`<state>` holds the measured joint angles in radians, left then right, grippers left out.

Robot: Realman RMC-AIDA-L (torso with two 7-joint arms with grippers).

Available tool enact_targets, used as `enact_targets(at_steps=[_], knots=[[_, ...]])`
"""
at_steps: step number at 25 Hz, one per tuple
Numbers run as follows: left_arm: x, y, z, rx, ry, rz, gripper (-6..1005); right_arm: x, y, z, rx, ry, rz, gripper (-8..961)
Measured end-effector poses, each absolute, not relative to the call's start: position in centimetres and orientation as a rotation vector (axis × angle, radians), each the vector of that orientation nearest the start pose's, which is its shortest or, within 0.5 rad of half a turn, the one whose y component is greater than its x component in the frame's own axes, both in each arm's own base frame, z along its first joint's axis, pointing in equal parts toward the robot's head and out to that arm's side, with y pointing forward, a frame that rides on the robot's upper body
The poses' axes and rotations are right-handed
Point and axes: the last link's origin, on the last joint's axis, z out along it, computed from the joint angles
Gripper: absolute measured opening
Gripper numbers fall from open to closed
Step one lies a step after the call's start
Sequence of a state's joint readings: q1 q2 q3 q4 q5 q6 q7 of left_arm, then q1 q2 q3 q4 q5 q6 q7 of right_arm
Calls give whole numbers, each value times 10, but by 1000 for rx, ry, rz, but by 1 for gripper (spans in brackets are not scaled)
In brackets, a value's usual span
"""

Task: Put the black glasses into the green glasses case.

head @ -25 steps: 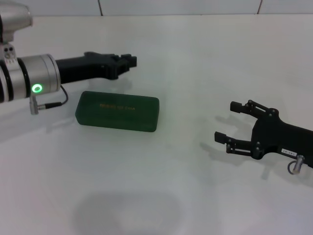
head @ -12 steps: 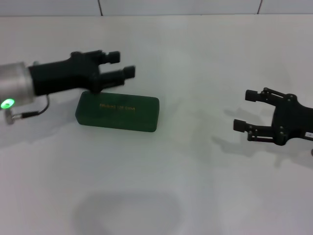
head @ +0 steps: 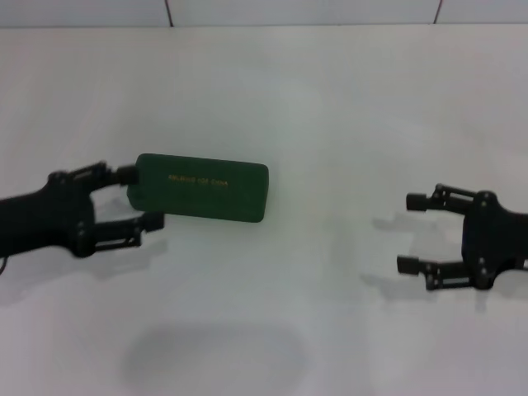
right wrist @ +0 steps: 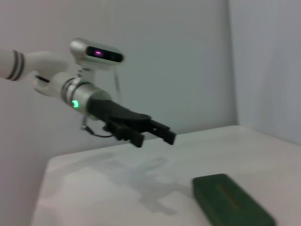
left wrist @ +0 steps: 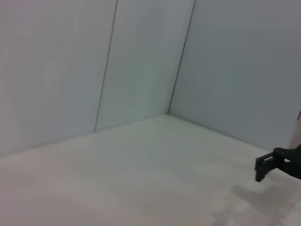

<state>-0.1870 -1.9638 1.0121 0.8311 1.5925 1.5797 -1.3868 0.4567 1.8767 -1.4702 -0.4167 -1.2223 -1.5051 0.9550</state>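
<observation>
Case (head: pixel 200 188) shut, flat on surface (head: pixel 330 107); glasses not visible. L end effector (head: pixel 139 198) released at its end; R end effector (head: pixel 415 233) released, well apart.

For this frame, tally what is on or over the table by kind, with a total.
Green glasses case: 1, lid shut, lying flat
Grippers: 2, left gripper open at the case's end, right gripper open and apart from it
Black glasses: 0 in view
Total: 3
</observation>
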Motion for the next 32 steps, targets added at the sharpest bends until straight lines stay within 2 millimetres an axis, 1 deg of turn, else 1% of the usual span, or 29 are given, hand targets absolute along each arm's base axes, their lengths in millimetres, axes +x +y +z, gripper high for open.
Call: enact_targets(at_steps=[1,4,6,8,12,19,32], knots=[[-312,263,52,-2603,-670,-754,872,276,296,-8,-2840,218,800,871],[-322,248,56,-2605,-745,-745,877,275,288,-11,-2877,214,819,871],[-327,238,57,-2633,-764,-725,879,277,282,-13,-2892,221,826,871],[-330,227,55,-2697,-772,-691,878,279,279,-14,-2895,229,824,871],[-333,222,52,-2732,-775,-654,878,282,276,-16,-2915,228,793,870],[-331,221,47,-2794,-770,-616,879,274,288,-15,-2954,153,743,870],[-327,216,48,-2854,-756,-633,875,269,302,-9,-2971,30,647,868]])
